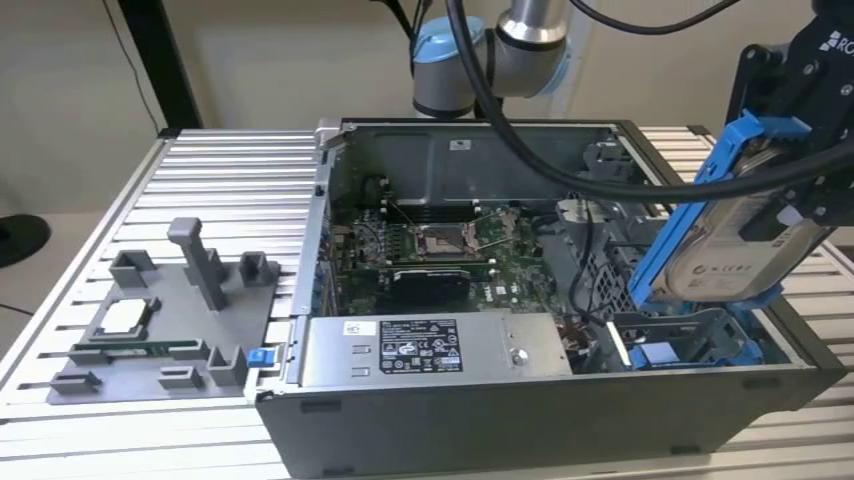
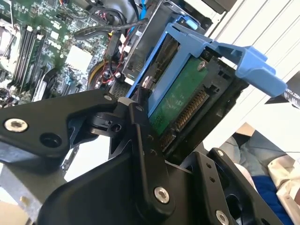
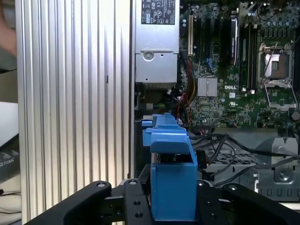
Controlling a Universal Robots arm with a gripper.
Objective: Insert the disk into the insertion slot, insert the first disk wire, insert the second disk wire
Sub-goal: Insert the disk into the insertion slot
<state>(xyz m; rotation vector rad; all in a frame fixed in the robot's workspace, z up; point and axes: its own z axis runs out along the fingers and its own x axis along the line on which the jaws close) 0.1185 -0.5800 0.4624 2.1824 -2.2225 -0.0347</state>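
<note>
Several black cables (image 3: pixel 213 140) near the insertion slot (image 1: pixel 683 345), beneath the disk (image 1: pixel 727 235).

Ribbed aluminium table (image 1: pixel 227 180). Open computer case (image 1: pixel 534 425) sits on it, toward the exterior view's right. Grey fixture plate (image 1: pixel 187 315) lies just beside the case, on the exterior view's left, posts upright.

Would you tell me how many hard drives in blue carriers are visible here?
1: the disk, clamped in the gripper, tilted above the insertion slot at the exterior view's right. Another may be hidden deeper in the computer case.
</note>
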